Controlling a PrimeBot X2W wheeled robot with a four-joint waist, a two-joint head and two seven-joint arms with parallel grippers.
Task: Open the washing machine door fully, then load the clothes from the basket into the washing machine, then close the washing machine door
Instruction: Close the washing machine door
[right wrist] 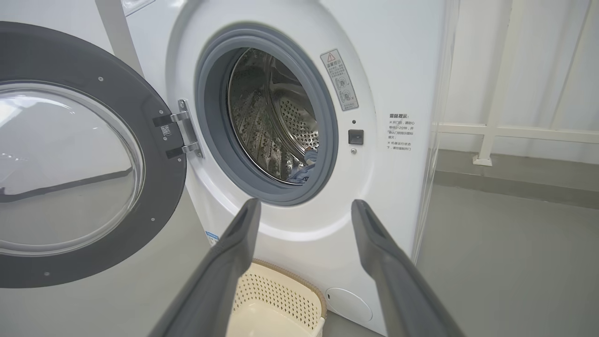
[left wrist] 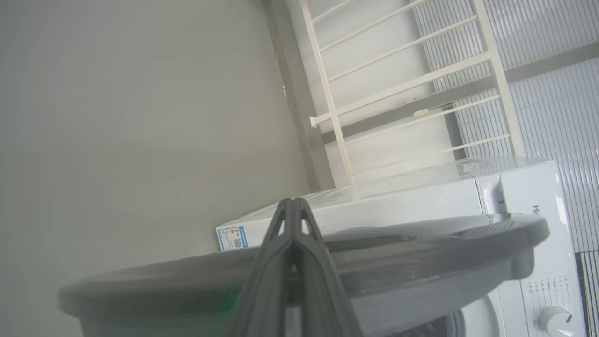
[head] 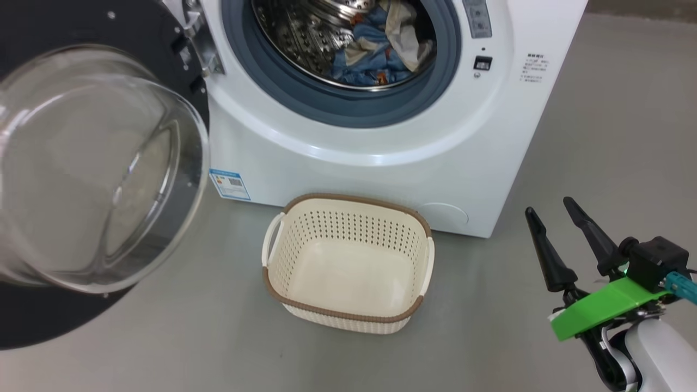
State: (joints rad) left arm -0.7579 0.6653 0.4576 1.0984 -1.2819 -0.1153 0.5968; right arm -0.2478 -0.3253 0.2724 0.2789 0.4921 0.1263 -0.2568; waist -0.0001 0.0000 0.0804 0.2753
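The white washing machine (head: pixel 381 147) stands with its round door (head: pixel 81 179) swung wide to the left, glass bowl toward me. Blue printed clothes (head: pixel 375 49) lie inside the steel drum. The cream basket (head: pixel 348 261) sits on the floor before the washer with nothing in it. My right gripper (head: pixel 550 209) hovers open at the lower right, right of the basket; in the right wrist view its fingers (right wrist: pixel 234 262) frame the washer front (right wrist: pixel 398 70), the door (right wrist: pixel 84 154) and the basket (right wrist: pixel 285 299). My left gripper (left wrist: pixel 292 202) is shut, empty, beside the door's grey edge (left wrist: pixel 421 252).
Grey floor (head: pixel 599 136) stretches to the right of the washer. A white railing (left wrist: pixel 412 84) and tiled wall stand behind the machine (left wrist: pixel 524 187). A blue label (head: pixel 230 184) marks the washer's lower left corner.
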